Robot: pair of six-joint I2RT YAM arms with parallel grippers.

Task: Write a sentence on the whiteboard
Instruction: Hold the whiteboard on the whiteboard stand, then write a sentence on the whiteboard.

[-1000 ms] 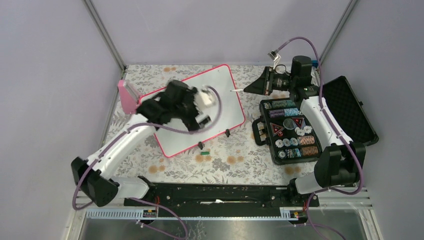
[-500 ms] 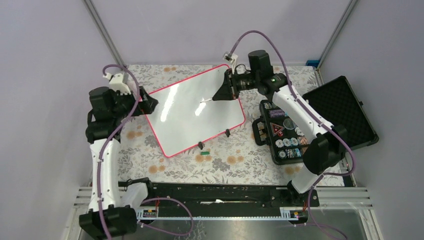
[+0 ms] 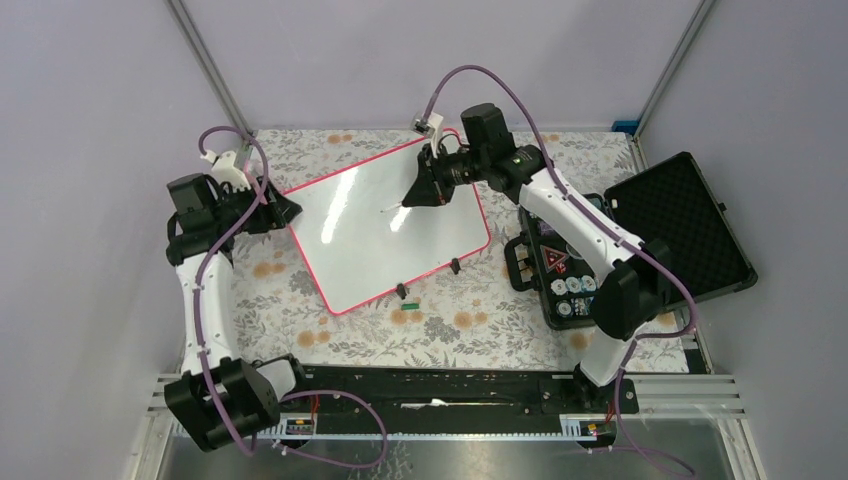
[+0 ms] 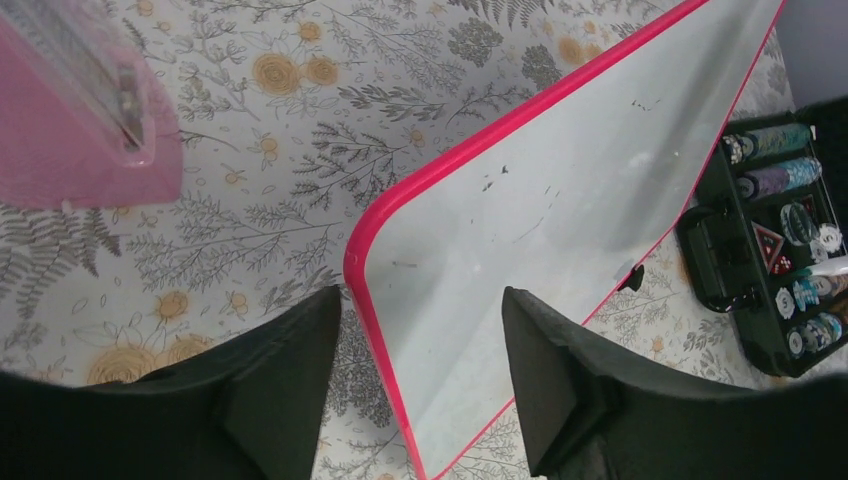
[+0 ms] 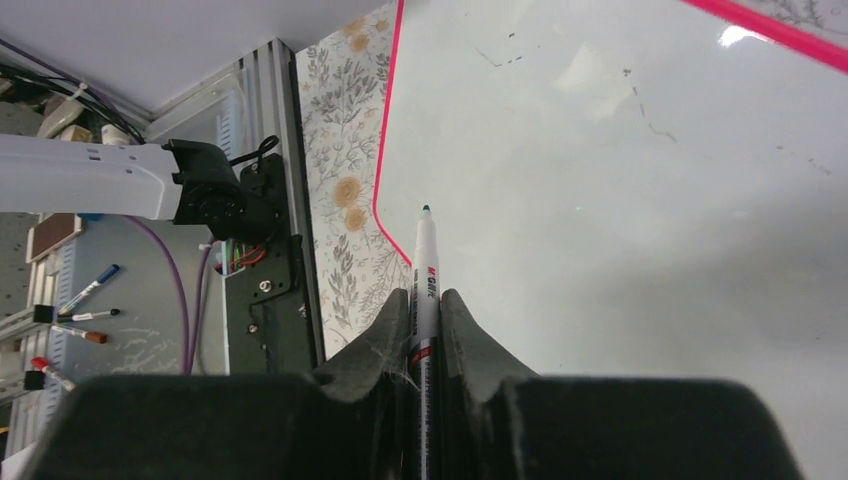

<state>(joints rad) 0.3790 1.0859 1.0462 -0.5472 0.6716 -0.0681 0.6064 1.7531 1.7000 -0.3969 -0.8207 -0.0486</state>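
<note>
A: Right gripper (image 5: 425,300)?
B: Pinched tight on a marker (image 5: 425,255), tip over the whiteboard (image 3: 385,225)
A: Left gripper (image 4: 420,305)?
B: Jaws spread, straddling the board's corner, gap on both sides
A: Board location?
B: Propped up on the floral cloth (image 3: 450,320), angled, left of the black case (image 3: 690,210)
</note>
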